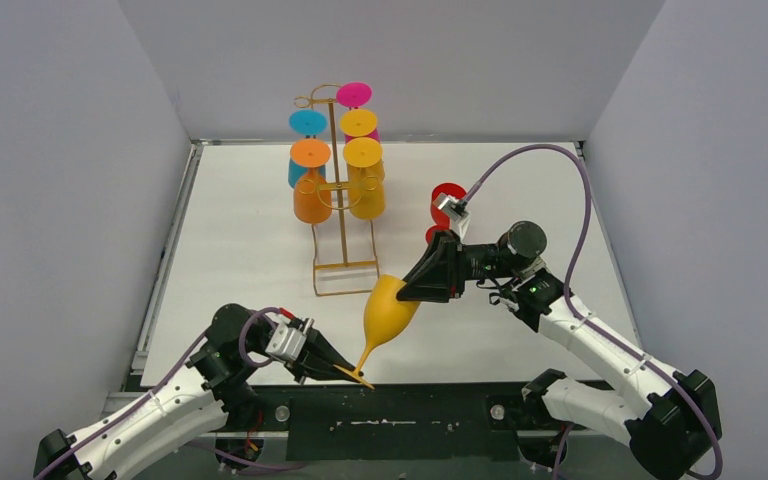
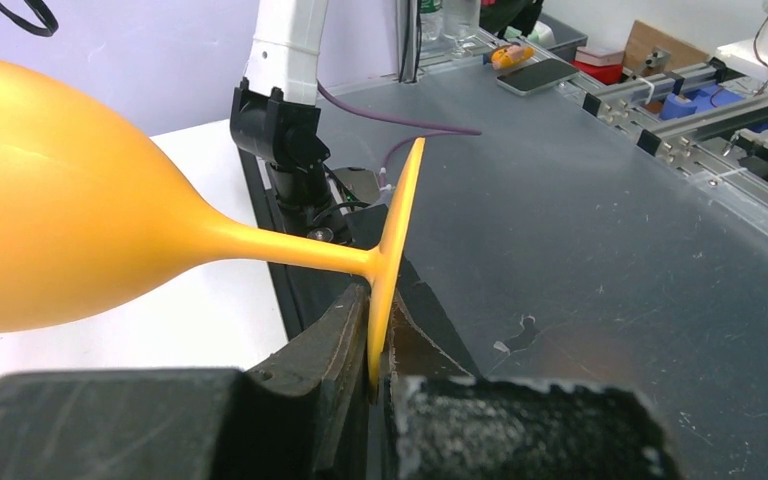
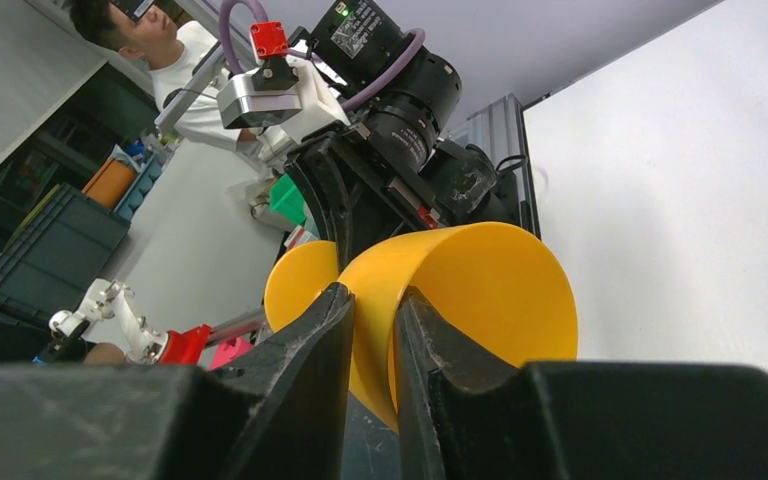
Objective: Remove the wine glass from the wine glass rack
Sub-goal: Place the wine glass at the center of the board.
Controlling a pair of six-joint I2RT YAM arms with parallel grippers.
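Left claw, at lower centre of the top view, is clamped on the edge of the foot of the yellow-orange glass; the left wrist view shows the thin disc of the foot standing on edge, pinched between the two dark fingers, with the stem running left to the bowl. Right claw, at centre of the top view, is closed on the rim of the bowl, one finger inside the mouth and one outside, as the right wrist view shows. The glass thus hangs between both claws, tilted, its mouth toward upper right and its foot toward the bottom edge of the frame, over the near part of the white counter. It is off the rack and touches none of its hooks; its bowl appears just beside the lower right corner of the rack's looped base. The rack stands upright at upper centre and carries inverted glasses: magenta, cyan, orange and yellow. A red glass shows right of the rack, partly hidden behind the right wrist.
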